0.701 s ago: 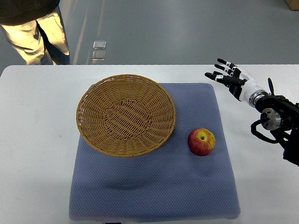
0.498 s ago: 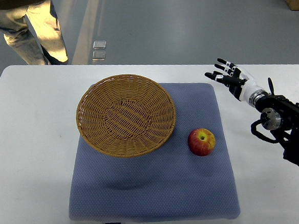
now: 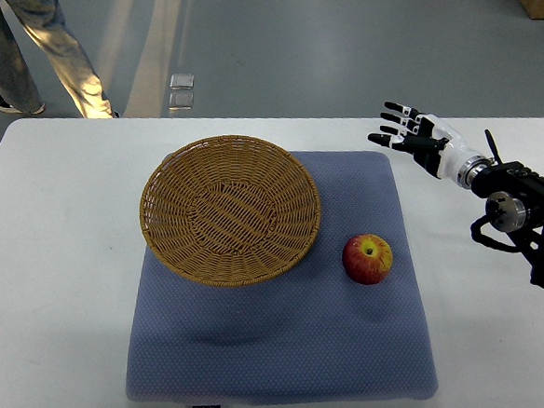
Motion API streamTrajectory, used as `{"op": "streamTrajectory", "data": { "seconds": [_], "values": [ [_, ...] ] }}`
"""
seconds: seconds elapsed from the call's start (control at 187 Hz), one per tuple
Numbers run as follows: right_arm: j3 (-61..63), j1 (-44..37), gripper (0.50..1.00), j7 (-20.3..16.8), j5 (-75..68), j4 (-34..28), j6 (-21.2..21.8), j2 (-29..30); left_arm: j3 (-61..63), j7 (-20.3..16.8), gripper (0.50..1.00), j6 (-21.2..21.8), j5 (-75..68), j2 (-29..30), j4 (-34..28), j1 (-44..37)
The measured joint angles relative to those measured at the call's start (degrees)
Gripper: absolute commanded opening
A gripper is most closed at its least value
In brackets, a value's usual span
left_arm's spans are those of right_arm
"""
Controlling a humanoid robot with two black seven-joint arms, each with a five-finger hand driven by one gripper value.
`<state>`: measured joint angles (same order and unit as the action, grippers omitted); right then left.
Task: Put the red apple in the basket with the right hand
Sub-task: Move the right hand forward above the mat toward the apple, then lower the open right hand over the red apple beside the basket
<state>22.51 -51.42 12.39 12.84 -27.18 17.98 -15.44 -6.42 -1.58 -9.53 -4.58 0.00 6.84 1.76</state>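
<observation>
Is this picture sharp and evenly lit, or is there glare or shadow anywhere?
Top view: sharp throughout; the weave of the round wicker basket and the fingers of the robot's right hand are crisp. Bright streaks of glare run down the grey floor at upper left. The red apple shows a small highlight and casts a soft shadow on the blue mat. The white table is evenly lit.
</observation>
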Motion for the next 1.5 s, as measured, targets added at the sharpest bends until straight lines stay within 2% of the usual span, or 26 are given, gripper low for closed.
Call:
{"op": "streamTrajectory", "data": {
  "seconds": [0.134, 0.246, 0.31, 0.391, 0.476, 0.674, 0.894, 1.012, 1.499],
  "values": [
    [0.01, -1.61, 0.921, 0.0, 3.82, -0.28, 4.36, -1.42, -0.05, 0.0, 1.0, 0.0, 0.0, 0.0, -0.05, 0.0],
    [-0.06, -3.4, 0.921, 0.0, 9.21, -0.86, 10.4, -3.51, -0.11, 0.0, 1.0, -0.04, 0.0, 0.0, -0.14, 0.0],
    [-0.09, -4.54, 0.921, 0.53, 13.6, -2.22, 14.25, -5.33, -0.15, 0.0, 1.0, -0.04, 0.0, 0.0, -0.21, 0.0],
    [-0.08, -5.96, 0.921, 1.34, 19.36, -5.31, 16.37, -7.94, -0.17, 0.0, 1.0, -0.04, 0.0, 0.0, -0.31, 0.0],
    [-0.08, -7.33, 0.921, 1.77, 24.66, -9.27, 16.9, -10.39, -0.18, -0.01, 1.0, -0.04, 0.0, 0.0, -0.33, 0.0],
    [0.0, -9.75, 0.921, 2.66, 40.12, -23.89, 17.03, -17.1, -0.1, 0.0, 1.0, -0.01, 0.0, 0.0, -0.29, 0.0],
    [-0.53, -8.92, 0.921, 3.67, 54.98, -36.17, 17.03, -20.31, -0.12, 0.0, 1.0, 0.03, 0.0, 0.0, -0.32, 0.0],
    [-2.19, -7.64, 0.921, 4.04, 58.5, -38.3, 17.03, -20.58, -0.25, 0.0, 1.0, 0.03, 0.0, 0.0, -0.46, 0.0],
    [-5.89, -4.39, 0.921, 4.06, 63.13, -39.98, 17.02, -19.86, -0.17, 0.0, 1.0, 0.03, 0.01, 0.0, -0.52, 0.0]
  ]
}}
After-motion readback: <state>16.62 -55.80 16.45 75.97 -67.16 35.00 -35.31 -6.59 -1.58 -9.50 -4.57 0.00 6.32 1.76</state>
